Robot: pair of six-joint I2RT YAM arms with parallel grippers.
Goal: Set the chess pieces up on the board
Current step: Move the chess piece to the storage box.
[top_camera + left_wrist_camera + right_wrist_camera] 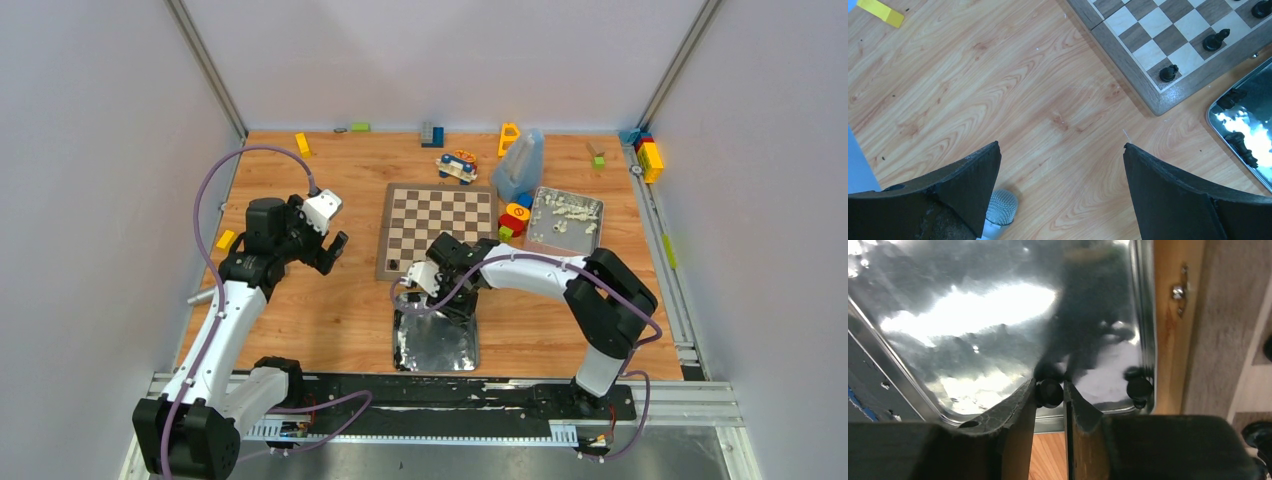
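While the top view hides it under the right arm, the right wrist view shows a black chess piece (1049, 393) between the tips of the right pincer (1049, 386), whose jaws stand only a narrow gap apart. It sits just inside the rim of the silver tray (973, 315). Only its round end shows, so its long axis cannot be told. A second piece (1139, 387) sits at 3 o'clock from it, against the tray's edge.

From above, the tray (437, 345) lies at 6 o'clock of the board (440, 215), just beside it, with the right pincer (440, 300) over the tray's far end.

Only the left wrist view shows three upright pieces (1168, 73) along the board's (1148, 35) edge. It also shows a lying piece (1243, 145) in the tray (1248, 115), its length running from 10 to 4 o'clock.

At 9 o'clock of the board, the left pincer (325, 240) is spread wide and holds nothing, hanging over bare worktop (1023, 90).
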